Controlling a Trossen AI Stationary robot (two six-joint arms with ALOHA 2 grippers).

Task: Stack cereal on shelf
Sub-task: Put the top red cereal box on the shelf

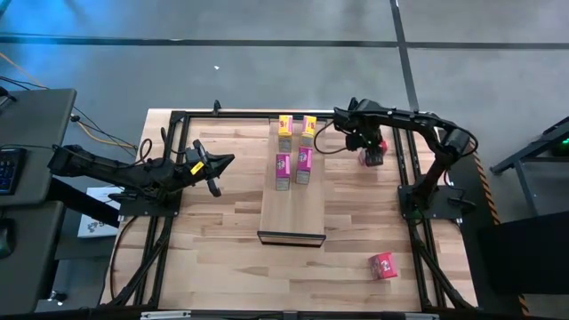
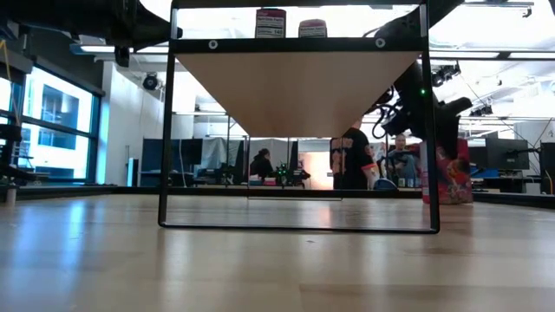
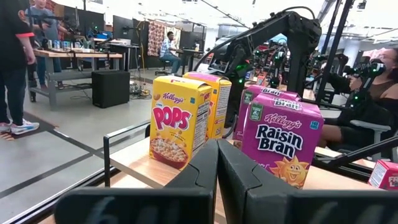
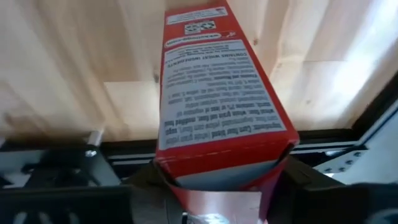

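Red cereal box (image 4: 217,93) is clamped between the right gripper (image 1: 370,151) fingers, at 3 o'clock from the shelf (image 1: 292,209). Left gripper (image 1: 216,174) fingers are closed, holding nothing.

The room is bright, lit from lamps up on the ceiling. In the low view the ceiling glows white at 12 o'clock, and the shelf (image 2: 295,91) looks tan underneath. The near tabletop (image 2: 277,277) is blurry. In the right wrist view, the red cereal box (image 4: 217,93) looks stretched and soft up close.
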